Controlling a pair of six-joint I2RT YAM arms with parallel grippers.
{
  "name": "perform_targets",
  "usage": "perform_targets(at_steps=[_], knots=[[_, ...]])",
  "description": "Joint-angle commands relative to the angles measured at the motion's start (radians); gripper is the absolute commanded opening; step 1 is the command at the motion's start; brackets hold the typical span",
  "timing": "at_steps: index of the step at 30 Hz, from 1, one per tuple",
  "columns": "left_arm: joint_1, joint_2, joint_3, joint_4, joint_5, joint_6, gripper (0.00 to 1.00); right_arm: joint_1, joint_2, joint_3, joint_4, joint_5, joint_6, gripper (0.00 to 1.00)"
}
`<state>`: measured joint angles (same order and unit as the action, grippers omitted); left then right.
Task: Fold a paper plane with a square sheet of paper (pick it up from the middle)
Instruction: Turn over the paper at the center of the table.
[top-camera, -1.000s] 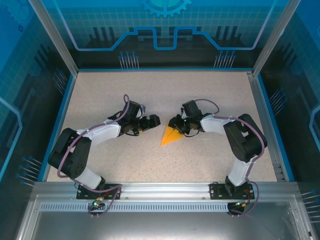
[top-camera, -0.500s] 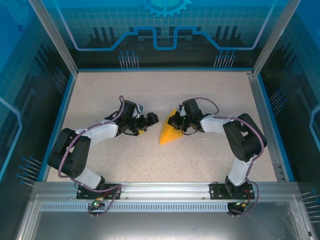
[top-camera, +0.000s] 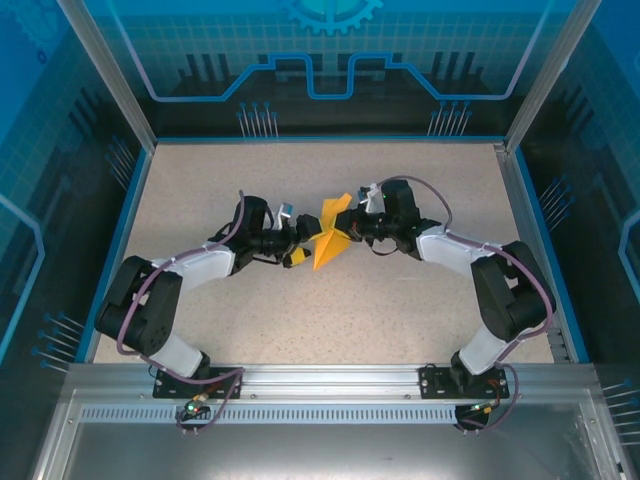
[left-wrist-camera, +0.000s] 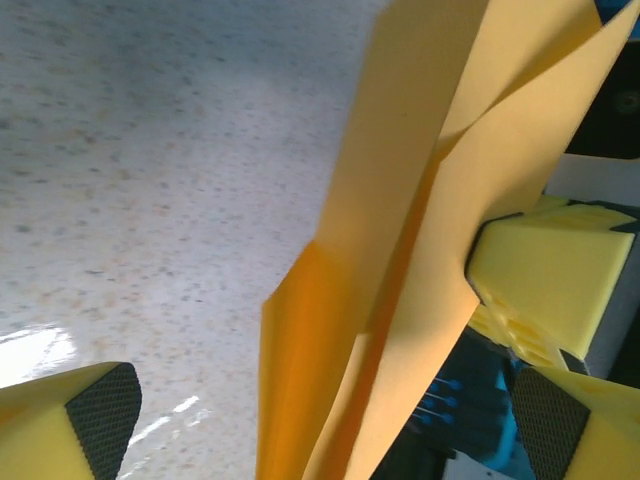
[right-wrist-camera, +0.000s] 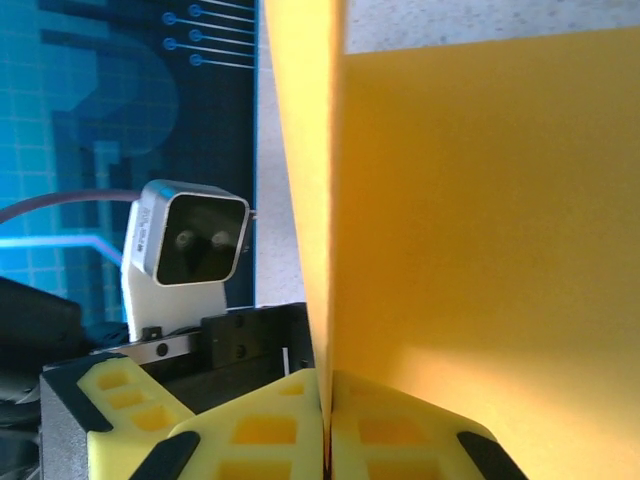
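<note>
Orange-yellow, the one paper plane (top-camera: 325, 252) is pinched in my right gripper (top-camera: 351, 234); my left gripper (top-camera: 303, 243) gapes wide at its nine o'clock.

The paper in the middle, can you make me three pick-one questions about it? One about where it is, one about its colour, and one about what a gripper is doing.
1. Where is the paper?
A. In a back corner
B. Between the left gripper and the right gripper
C. On the floor

2. What colour is it?
A. Blue
B. Green
C. Orange-yellow

3. What is the right gripper doing?
A. Pinching the paper
B. Standing wide open
C. Holding a pencil

Answers:
1 B: the top view shows it between both grippers, around the middle of the table.
2 C: every view shows an orange-yellow sheet.
3 A: the right wrist view shows the gripper closed on the paper's edge.
</note>
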<state>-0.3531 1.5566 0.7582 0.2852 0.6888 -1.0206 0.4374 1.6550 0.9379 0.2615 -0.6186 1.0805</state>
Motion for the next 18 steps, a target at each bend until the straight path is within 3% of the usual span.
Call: perform_targets(at_steps=[1,6,14,18], knots=[[0.011,0.001,-0.026,0.169,0.09,-0.096,0.98,-0.01,-0.015,0.023,0.06,-0.075,0.041,0.08],[0.009,-0.009,-0.036,0.265,0.112,-0.135,0.86,-0.009,0.006,0.022,0.113,-0.114,0.091,0.09],[0.009,-0.015,-0.049,0.286,0.101,-0.135,0.48,-0.015,0.021,0.023,0.087,-0.122,0.08,0.12],[0.009,-0.016,-0.05,0.283,0.098,-0.126,0.34,-0.015,0.024,0.029,0.048,-0.12,0.054,0.13]])
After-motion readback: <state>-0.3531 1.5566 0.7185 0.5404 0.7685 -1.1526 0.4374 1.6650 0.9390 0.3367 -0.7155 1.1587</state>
